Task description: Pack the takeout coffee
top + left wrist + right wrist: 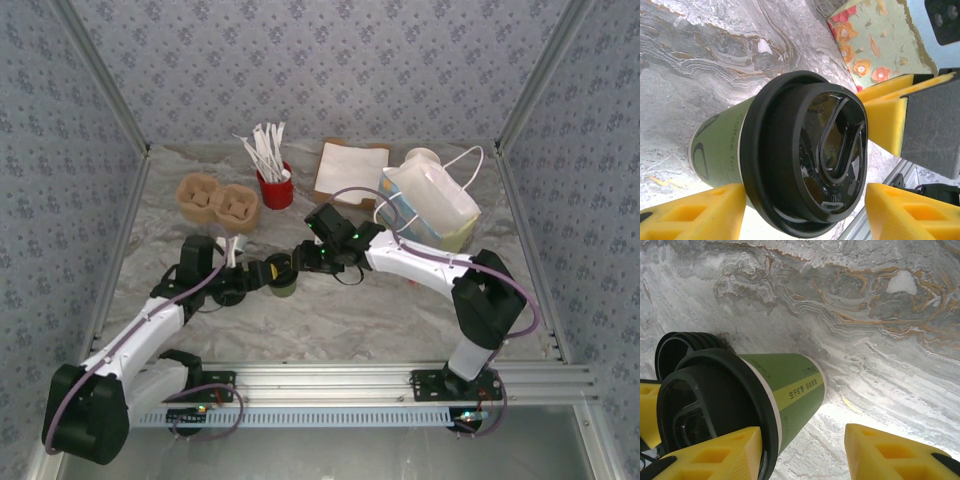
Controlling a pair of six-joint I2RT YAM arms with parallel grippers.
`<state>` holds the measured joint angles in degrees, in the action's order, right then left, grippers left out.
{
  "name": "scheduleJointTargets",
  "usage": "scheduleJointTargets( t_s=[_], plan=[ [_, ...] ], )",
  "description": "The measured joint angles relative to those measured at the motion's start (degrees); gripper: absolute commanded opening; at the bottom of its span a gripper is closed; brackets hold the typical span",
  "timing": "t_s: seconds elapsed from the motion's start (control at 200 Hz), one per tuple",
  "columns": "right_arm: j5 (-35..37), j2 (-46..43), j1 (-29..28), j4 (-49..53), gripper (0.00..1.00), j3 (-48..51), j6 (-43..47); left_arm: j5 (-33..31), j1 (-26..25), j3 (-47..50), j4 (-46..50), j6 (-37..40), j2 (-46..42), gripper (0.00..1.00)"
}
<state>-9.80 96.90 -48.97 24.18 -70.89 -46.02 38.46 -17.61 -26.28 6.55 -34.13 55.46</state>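
The takeout coffee stands upright on the marbled table, a green paper cup with a black lid. My left gripper is open around its top. One yellow finger sits against the cup below the lid, and the other is apart from it. My right gripper is open beside the cup, with its left finger at the lid's rim and its right finger well clear. In the top view both grippers meet over the cup.
A white paper bag with floral sides stands open at the back right. A red cup of sticks, a brown cup carrier and a napkin stack line the back. Loose black lids lie beside the cup.
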Motion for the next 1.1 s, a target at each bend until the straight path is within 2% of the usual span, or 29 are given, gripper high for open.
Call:
scheduleJointTargets(
  t_s=[0.26, 0.495, 1.099],
  plan=[
    [0.0, 0.0, 0.3, 0.1, 0.55, 0.0, 0.0, -1.1, -2.3, 1.9, 0.0, 1.3, -3.0, 0.73],
    [0.2, 0.0, 0.3, 0.3, 0.57, 0.0, 0.0, -3.1, -4.6, 2.4, -0.1, 2.1, -2.7, 0.73],
    [0.2, -0.2, 0.2, 0.5, 0.58, -0.4, 0.0, -5.3, -6.1, 2.4, -0.1, 4.6, 0.4, 0.69]
  ],
)
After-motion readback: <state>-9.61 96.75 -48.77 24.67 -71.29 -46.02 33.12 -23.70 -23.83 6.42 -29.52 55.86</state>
